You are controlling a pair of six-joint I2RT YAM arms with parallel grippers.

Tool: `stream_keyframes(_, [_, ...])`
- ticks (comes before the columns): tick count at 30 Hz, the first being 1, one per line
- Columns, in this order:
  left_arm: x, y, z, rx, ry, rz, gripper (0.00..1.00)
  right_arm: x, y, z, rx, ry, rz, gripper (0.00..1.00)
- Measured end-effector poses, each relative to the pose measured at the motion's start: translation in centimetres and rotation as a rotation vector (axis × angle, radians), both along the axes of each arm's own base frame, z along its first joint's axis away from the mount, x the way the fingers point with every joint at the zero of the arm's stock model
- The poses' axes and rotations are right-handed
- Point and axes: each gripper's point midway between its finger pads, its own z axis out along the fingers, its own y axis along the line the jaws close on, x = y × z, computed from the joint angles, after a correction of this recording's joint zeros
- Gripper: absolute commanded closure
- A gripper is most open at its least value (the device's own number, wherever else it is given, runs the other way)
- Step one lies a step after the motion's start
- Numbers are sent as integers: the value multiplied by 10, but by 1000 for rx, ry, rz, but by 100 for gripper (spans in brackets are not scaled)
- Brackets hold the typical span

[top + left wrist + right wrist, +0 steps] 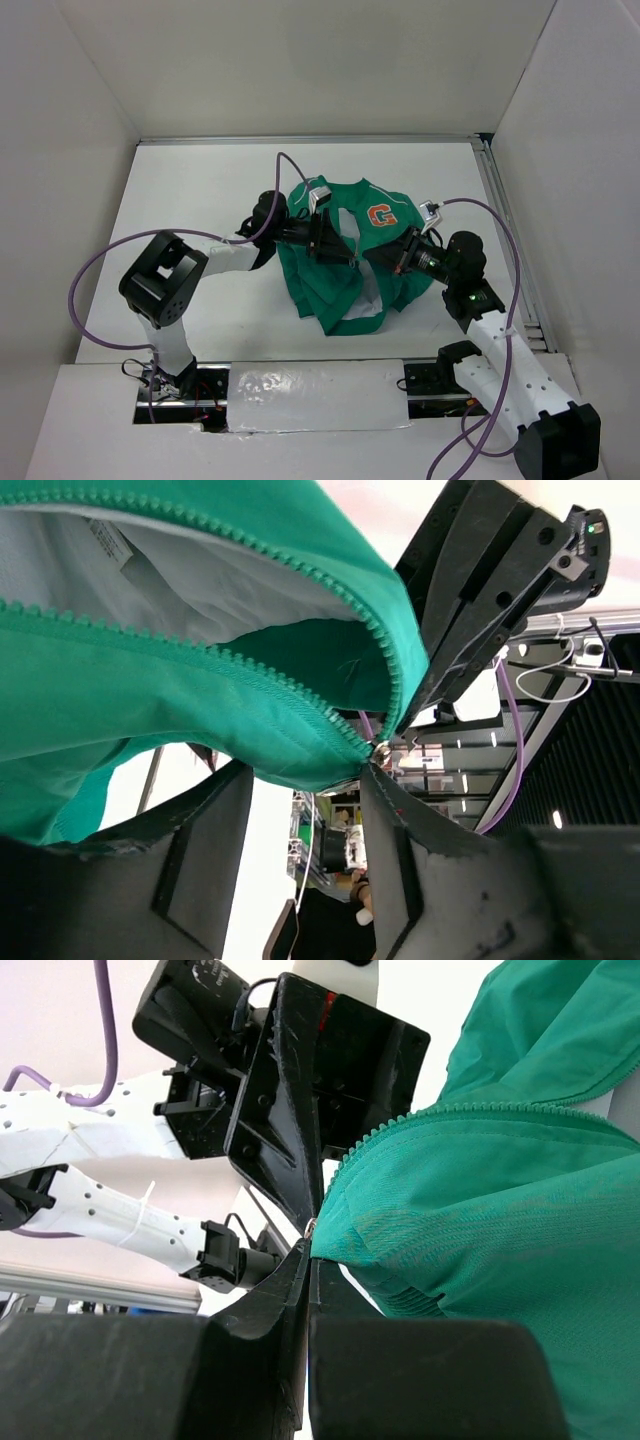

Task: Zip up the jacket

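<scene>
The green jacket (pixel 350 270) lies bunched in the middle of the table, with its orange "G" patch (pixel 381 215) facing up. Its zipper is undone: two rows of teeth (pixel 200 655) run apart with the pale lining (pixel 200 580) between them. My right gripper (pixel 308 1252) is shut on the jacket's lower corner, where the zipper ends, beside a small metal piece (pixel 311 1227). My left gripper (pixel 306 775) stands open. The green hem lies across its fingertips (pixel 385 800) and the metal zipper piece (pixel 381 748) touches the right one. In the top view both grippers (pixel 335 248) (pixel 385 258) meet over the jacket.
White walls close in the white table (pixel 190 200) on three sides. A metal rail (pixel 500 215) runs along its right edge. Purple cables (pixel 90 275) loop from both arms. A pale shiny plate (pixel 315 395) lies between the arm bases.
</scene>
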Motion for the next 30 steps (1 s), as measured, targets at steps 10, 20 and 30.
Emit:
stream_keyframes(10, [3,-2,10,-31,-26,3,66,0,1,2,6,-12,0,100])
stream_keyframes(20, [5,-4,12,-35,-40,3,89,2,1,1,2,-14,-14,100])
stream_keyframes(30, [0,1,23,-42,-97,7,100,15,-6,-7,-42,-15,-95,100])
